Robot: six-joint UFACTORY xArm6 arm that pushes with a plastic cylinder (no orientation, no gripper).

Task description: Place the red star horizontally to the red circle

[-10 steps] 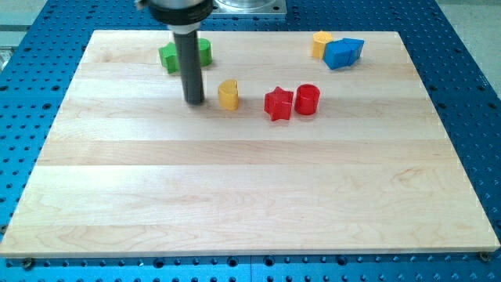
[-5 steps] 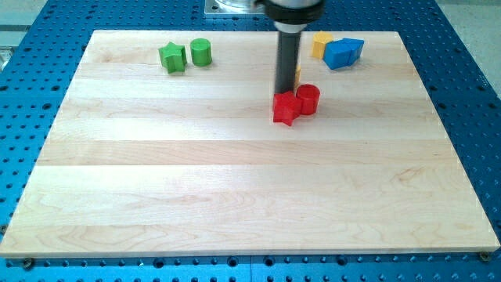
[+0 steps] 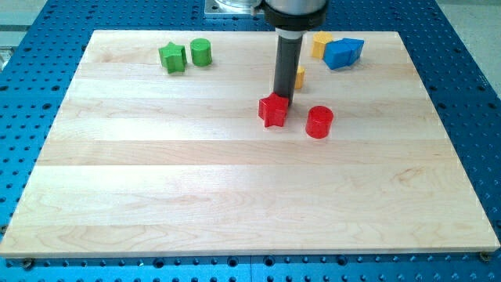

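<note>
- Blue perforated metal surrounds a pale wooden table (image 3: 235, 188), whose boards run across the view from left to right.
- Down from the view's top comes the tool, a straight dark rod with no jaws to open or close, so it holds nothing; my tip (image 3: 283, 103) sits on the table a little right of the centre line.
- Just below and slightly left of my tip lies the red star (image 3: 272, 111); its upper right point appears to touch the rod's end, though I cannot tell for certain if there is contact.
- To the view's right of the star, and a shade lower, stands the red circle (image 3: 319, 122), an upright cylinder, apart from the star with bare wood between them.
- Behind the rod, on its right side, a yellow block (image 3: 299, 77) peeks out; most of it is hidden, so its shape cannot be made out.
- Near the view's top left sit a green star (image 3: 172, 57) and, just beside it on the right, a green cylinder (image 3: 201, 52).
- Near the top right, another yellow block (image 3: 320, 44) touches a blue block (image 3: 343, 52) of angular shape.
</note>
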